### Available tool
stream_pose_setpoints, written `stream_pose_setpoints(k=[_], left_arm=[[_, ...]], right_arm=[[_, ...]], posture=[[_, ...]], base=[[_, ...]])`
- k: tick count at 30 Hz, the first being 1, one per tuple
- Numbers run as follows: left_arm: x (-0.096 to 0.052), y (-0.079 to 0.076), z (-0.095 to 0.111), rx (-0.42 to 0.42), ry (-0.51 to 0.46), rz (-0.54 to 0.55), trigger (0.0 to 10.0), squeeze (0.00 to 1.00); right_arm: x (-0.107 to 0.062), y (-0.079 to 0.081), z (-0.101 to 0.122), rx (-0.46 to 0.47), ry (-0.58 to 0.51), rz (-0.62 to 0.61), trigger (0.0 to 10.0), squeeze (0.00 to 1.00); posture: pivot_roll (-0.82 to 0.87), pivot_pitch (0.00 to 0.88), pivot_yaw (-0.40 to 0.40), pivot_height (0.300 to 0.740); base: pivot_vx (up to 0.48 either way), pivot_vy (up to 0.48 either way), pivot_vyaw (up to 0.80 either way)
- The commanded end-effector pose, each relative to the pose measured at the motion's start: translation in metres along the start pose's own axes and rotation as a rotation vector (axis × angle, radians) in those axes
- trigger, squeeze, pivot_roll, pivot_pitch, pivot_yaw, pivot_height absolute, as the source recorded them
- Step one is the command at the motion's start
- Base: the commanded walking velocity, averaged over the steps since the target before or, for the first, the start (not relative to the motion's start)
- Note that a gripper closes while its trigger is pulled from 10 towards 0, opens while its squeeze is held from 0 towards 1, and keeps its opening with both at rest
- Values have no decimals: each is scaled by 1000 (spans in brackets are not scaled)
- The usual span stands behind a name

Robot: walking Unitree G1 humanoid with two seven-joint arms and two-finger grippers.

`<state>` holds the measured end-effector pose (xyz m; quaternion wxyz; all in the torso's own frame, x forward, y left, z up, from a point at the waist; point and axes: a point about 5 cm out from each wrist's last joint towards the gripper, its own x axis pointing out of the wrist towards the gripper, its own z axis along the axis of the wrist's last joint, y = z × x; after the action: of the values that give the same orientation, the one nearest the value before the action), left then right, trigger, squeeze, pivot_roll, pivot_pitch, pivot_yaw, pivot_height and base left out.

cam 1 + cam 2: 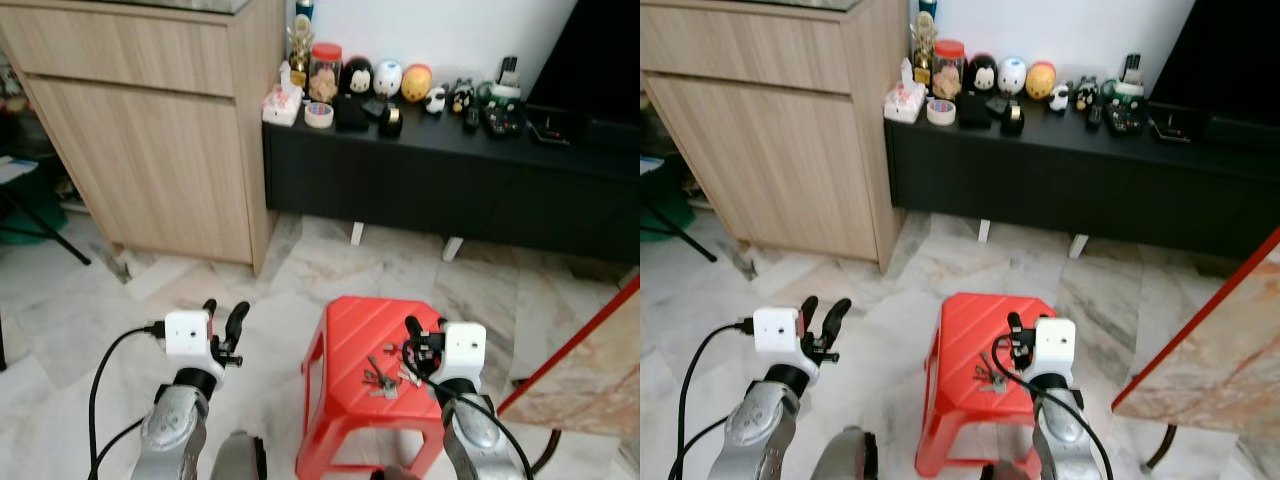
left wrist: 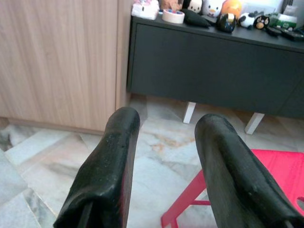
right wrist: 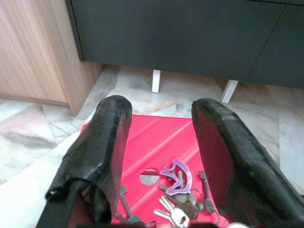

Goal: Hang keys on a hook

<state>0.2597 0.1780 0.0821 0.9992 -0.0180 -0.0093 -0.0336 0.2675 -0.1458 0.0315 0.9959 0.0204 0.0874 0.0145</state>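
1. Nearest, the left gripper point(image 1: 224, 318) is raised over the marble floor point(image 1: 120, 320), fingers apart and empty.
2. The right gripper point(image 3: 161, 142) hovers above a red plastic stool point(image 1: 350, 330), fingers spread wide, gripping nothing.
3. The keys point(image 3: 180, 190), a bunch with a purple tag, lie on the stool's seat between and just beneath those fingers.
4. Beyond stands a low dark cabinet point(image 1: 450, 180) on white feet, its top crowded with small figurines point(image 1: 388, 78) and a roll of tape point(image 1: 319, 114).
5. A light wood cupboard point(image 1: 150, 130) stands on its left.
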Motion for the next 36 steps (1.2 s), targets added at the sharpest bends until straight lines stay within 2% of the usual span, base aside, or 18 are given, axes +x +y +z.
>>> stream_pose_setpoints(k=[1,19,22,26,36], left_arm=[[1,-4,0,1,3,-12,10000,0],[0,-9,-1,-14,17,-48,10000,0],[0,-9,-2,-14,20,-49,10000,0],[0,-9,-1,-13,20,-49,10000,0],[1,-10,-1,-14,26,-52,10000,0]], right_arm=[[-2,-4,-3,6,14,-14,10000,0],[-3,-5,-6,-7,29,-32,10000,0],[-3,-5,-10,-4,63,-39,10000,0],[-2,-3,-9,-6,54,-32,10000,0],[-3,-2,-8,-9,38,-12,10000,0]], posture=[[73,66,-95,636],[74,69,-92,636],[74,69,-91,636],[73,70,-91,614],[74,70,-90,614]], base=[[0,0,0],[0,0,0],[0,0,0],[0,0,0],[0,0,0]])
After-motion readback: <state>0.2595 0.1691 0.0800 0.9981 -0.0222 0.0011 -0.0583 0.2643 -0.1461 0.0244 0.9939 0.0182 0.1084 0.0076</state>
